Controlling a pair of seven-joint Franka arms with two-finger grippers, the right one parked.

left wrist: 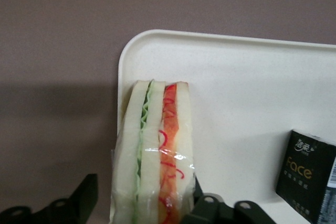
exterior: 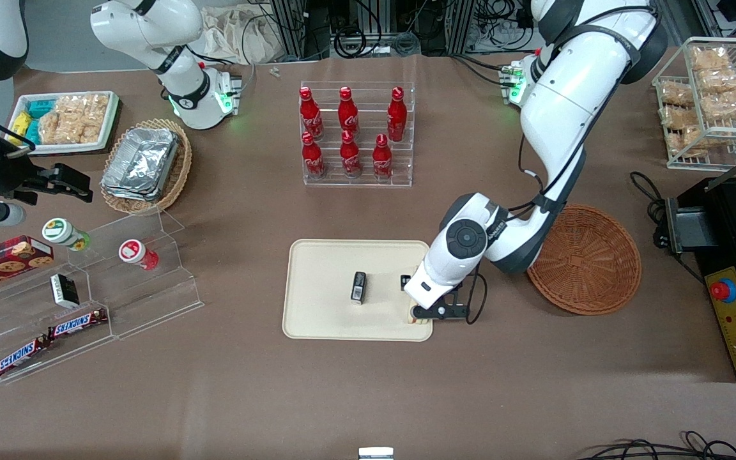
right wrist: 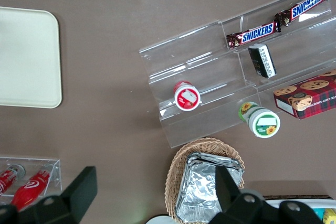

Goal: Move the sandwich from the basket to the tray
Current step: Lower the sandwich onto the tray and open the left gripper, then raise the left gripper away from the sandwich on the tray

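1. The left arm's claw point(exterior: 420, 313) hangs low over the corner of the flat cream-coloured rectangular tray point(exterior: 323, 268) that lies nearest the front camera and toward the working arm's end of the brown counter point(exterior: 368, 396). The triangular wedge sandwich of pale bread with red and green filling, clear wrapped point(left wrist: 155, 150), stands between its two black fingers point(left wrist: 207, 208).
2. One finger sits against the wrap; the other stands a little apart from it, so I judge the claw partly open, with at most a loose hold on the sandwich.
3. The sandwich stands on edge right at the tray's rim, with the bare counter just beside it. A good release means opening evenly and lifting straight up, so that neither finger drags the slippery wrap or tips the wedge over the rim.
4. The small black box point(left wrist: 307, 174) lies near on the tray; the rise should avoid it.
5. The round reddish-brown wicker basket point(exterior: 588, 259) holds nothing that shows.
6. In the front view the arm covers nearly all of the sandwich, and the wrist view cuts off its lower end, so whether it fully rests on the tray cannot be told.
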